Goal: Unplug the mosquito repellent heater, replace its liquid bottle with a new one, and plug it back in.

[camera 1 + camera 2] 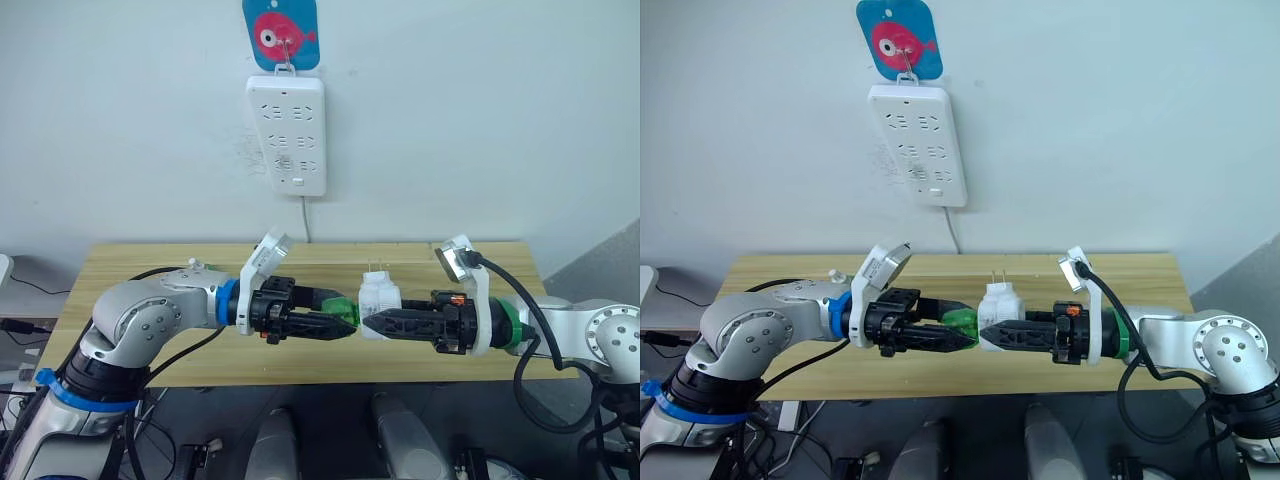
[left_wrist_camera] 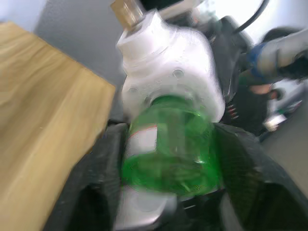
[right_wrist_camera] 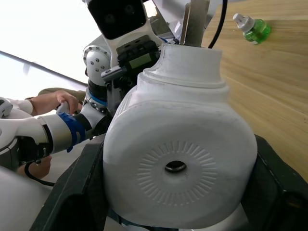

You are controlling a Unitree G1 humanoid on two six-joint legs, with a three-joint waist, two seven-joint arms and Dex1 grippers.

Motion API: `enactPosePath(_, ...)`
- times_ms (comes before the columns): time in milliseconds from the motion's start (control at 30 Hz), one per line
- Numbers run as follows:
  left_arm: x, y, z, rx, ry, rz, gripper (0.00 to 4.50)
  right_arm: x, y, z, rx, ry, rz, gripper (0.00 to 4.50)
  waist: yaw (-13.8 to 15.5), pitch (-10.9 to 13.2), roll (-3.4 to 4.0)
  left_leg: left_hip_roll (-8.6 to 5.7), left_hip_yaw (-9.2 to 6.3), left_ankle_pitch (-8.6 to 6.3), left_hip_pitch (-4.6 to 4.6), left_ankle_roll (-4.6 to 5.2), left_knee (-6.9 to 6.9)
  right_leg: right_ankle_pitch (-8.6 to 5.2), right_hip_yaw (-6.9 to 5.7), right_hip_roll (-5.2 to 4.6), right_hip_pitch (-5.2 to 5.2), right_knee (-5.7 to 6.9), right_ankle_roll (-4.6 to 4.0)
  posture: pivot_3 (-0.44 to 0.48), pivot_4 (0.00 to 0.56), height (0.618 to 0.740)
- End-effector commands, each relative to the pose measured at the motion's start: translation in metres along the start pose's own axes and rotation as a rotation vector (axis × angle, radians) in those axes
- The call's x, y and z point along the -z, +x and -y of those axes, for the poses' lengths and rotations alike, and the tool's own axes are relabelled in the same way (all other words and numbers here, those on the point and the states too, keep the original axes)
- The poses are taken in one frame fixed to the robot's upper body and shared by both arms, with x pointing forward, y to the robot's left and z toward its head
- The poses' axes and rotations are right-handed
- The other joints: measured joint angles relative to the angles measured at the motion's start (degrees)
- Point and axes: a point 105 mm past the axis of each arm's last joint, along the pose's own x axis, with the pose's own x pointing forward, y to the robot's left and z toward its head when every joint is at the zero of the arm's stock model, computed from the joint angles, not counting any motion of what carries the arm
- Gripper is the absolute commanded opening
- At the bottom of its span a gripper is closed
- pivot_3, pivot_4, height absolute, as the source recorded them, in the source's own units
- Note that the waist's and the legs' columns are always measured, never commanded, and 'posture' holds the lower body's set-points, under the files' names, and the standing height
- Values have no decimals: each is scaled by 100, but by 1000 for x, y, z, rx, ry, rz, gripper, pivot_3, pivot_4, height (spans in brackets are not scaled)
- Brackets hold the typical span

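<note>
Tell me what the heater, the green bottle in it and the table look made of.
The mosquito repellent heater: matte white moulded plastic, judging by its ribbed vent and seams. Its liquid bottle: translucent green, glossy, probably plastic, possibly glass. The table: pale wood or wood-look laminate, with visible grain.

A lab: bare wall, wall-hung power strip (image 1: 287, 133), wooden bench (image 1: 140, 265).

Both arms reaching inward at same height, forearms approx level, claws tip to tip at centre, left claw (image 1: 345, 322) clamped on green bottle (image 1: 343, 309), right claw (image 1: 372, 322) clamped on white heater (image 1: 379, 297), wrists straight.
</note>
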Motion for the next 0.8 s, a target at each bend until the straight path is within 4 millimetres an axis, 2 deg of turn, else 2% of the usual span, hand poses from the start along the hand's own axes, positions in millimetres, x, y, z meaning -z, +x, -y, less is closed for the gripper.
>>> enactPosePath(33, 3, 3, 1, -19, 152, -31, 4199, -7, -3, -8, -18, -33, 28, 3060, 6, 0, 0, 0, -1, 0, 0, 0, 0, 1, 0, 0, 0, -1, -1, -210, 251, 740)
enactPosePath(67, 6, 2, 0, -26, 171, -44, 4492, -7, -3, -8, -18, -32, 28, 3060, 10, 0, 0, 0, -1, 0, 0, 0, 0, 1, 0, 0, 0, -1, -1, -210, 251, 740)
enactPosePath(200, 13, 0, -4, -41, 224, -73, 4500, -7, -3, -8, -19, -31, 28, 3060, 10, 0, 0, 0, 1, 0, 0, 0, 0, 0, 1, 0, 0, -1, 0, -209, 251, 740)
enactPosePath(333, 20, -6, -26, -190, 596, -127, 4500, -6, -3, -8, -19, -30, 29, 3060, 11, 0, 0, 0, 2, 0, 0, 0, -1, 2, 3, 0, 0, -2, -3, -210, 251, 740)
enactPosePath(367, 17, -8, -32, -253, 696, -96, 4500, -6, -3, -8, -19, -30, 30, 3060, 11, 0, 0, 0, 4, 0, 1, 0, -1, 4, 4, -1, 0, -3, -7, -210, 251, 740)
enactPosePath(467, 22, -11, -27, -256, 966, -42, 4500, -6, -3, -8, -20, -28, 32, 3060, 14, 0, 0, -1, 8, 0, -1, 0, -1, 16, 7, -3, 0, -6, -28, -211, 251, 740)
enactPosePath(600, 21, -7, -13, -233, 1126, 57, 4500, -6, -2, -8, -23, -26, 31, 3060, 22, 0, 0, -1, 10, 0, -2, 0, 0, 17, 9, -6, 0, -5, -28, -212, 254, 740)
enactPosePath(800, 4, 6, -5, -231, 1207, 171, 4500, -5, -2, -9, -24, -24, 29, 3060, 17, 0, 0, -2, 11, 0, -3, 0, 5, 19, 11, -6, 1, -4, -24, -214, 256, 740)
